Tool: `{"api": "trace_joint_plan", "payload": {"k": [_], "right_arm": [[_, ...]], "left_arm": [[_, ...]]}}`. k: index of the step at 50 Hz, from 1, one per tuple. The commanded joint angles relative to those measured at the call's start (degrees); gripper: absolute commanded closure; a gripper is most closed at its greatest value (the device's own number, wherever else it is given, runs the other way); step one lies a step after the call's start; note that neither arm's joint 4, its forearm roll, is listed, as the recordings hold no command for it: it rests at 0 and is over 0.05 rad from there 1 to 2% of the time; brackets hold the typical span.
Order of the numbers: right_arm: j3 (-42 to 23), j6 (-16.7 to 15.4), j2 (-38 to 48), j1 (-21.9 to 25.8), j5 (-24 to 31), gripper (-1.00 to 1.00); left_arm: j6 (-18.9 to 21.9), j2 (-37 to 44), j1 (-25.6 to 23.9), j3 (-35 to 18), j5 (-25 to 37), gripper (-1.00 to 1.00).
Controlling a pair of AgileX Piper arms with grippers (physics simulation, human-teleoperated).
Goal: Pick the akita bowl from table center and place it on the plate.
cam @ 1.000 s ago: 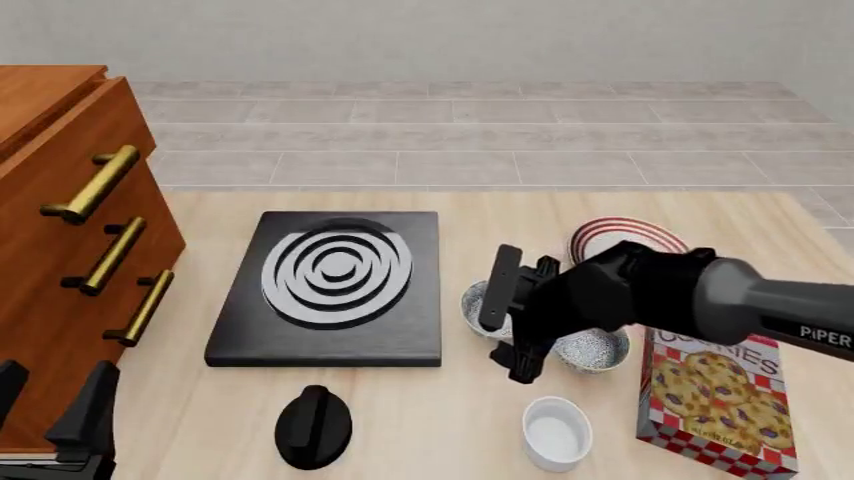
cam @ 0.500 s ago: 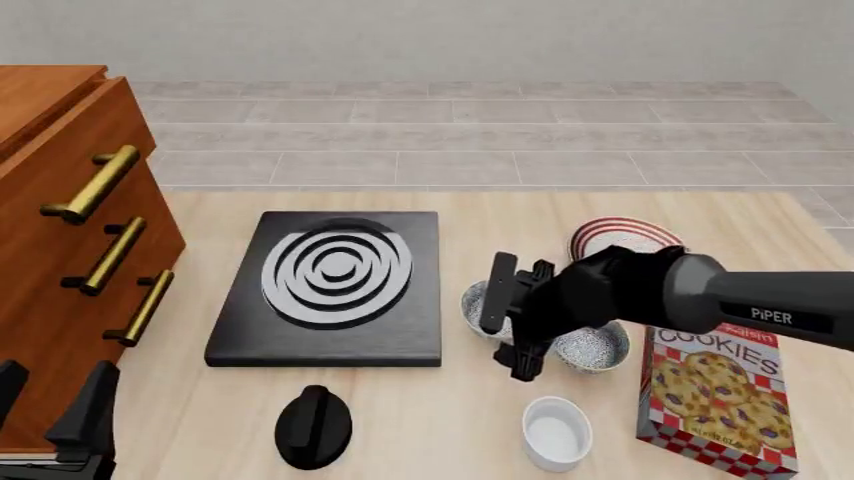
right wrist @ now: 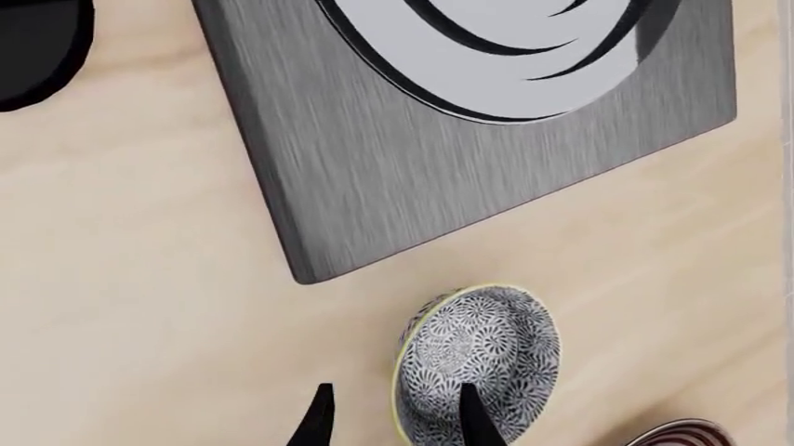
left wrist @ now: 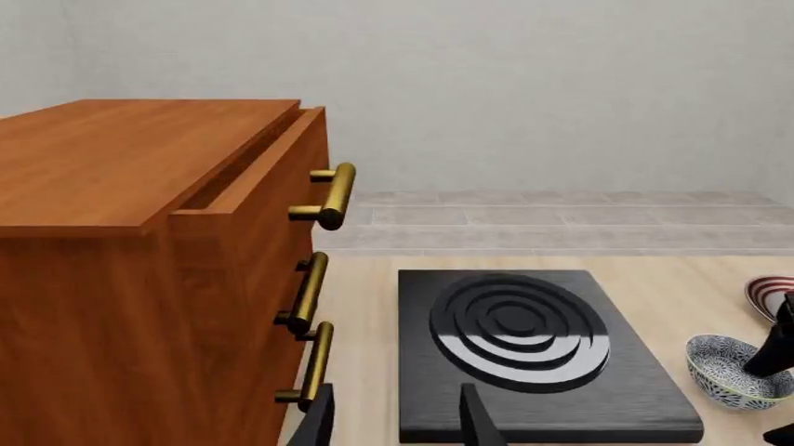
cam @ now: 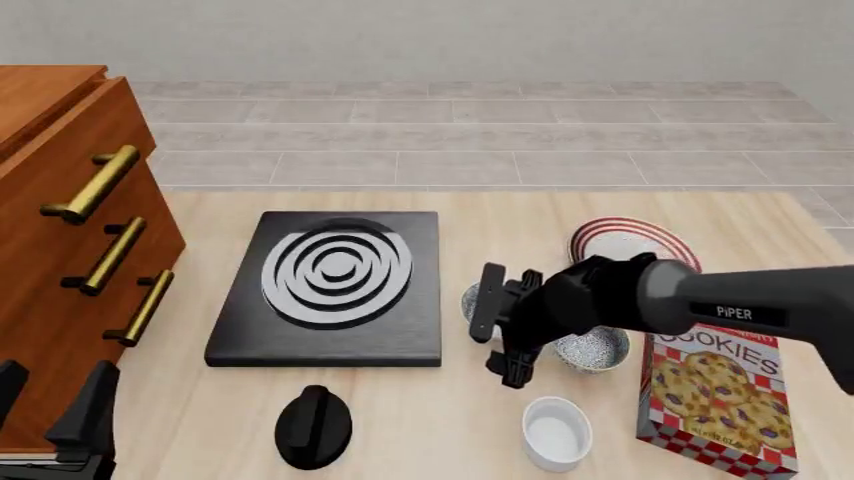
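The akita bowl [right wrist: 478, 362], grey with a pale speckled inside, sits at table center beside the stove's corner. In the front view only a sliver of this bowl [cam: 467, 299] shows behind my right gripper [cam: 491, 330]. That gripper [right wrist: 394, 423] is open and straddles the bowl's rim, with one finger [right wrist: 470, 418] over the inside and the other outside. The bowl [left wrist: 732, 372] also shows in the left wrist view. The red-striped plate [cam: 627, 243] lies farther back to the right. My left gripper [cam: 51, 425] hangs open and empty at the near left.
A twin bowl [cam: 591, 348] sits right of my right gripper. A white ramekin [cam: 557, 432] and a cookies box [cam: 714, 395] stand near the front right. The black stove [cam: 334, 285], a black knob [cam: 314, 425] and the wooden drawer cabinet [cam: 74, 250] fill the left.
My right gripper has shifted left and down onto the central bowl, its arm stretching lower over the table. The left arm has not moved.
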Motion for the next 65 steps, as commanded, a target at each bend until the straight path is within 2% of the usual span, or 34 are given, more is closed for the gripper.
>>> {"api": "trace_joint_plan", "payload": {"k": [1,25,29,30,38,43,53,60,65], "right_arm": [[-0.40,0.21,2.16,-0.30,-1.19,-1.00],[-0.11,-0.01,3.71,-0.68,-2.53,-1.00],[1.48,-1.67,2.71,0.54,-3.06,-1.00],[1.76,-2.32,2.26,0.36,-3.38,1.00],[1.75,-4.25,0.21,-1.07,-3.11,1.00],[0.23,-1.88,-1.39,0.38,-1.86,1.00],[0.75,-2.12,-4.73,0.50,0.28,1.00],[0.18,-0.30,-8.86,2.35,3.62,1.00],[0.10,-0.47,-10.73,2.10,5.15,1.00]], "left_arm": [[0.00,0.00,0.00,0.00,0.00,-1.00],[0.00,0.00,0.00,0.00,0.00,-1.00],[0.00,0.00,0.00,0.00,0.00,-1.00],[0.00,0.00,0.00,0.00,0.00,-1.00],[0.00,0.00,0.00,0.00,0.00,-1.00],[0.00,0.00,0.00,0.00,0.00,-1.00],[0.00,0.00,0.00,0.00,0.00,-1.00],[0.00,0.00,0.00,0.00,0.00,-1.00],[0.00,0.00,0.00,0.00,0.00,-1.00]]}}
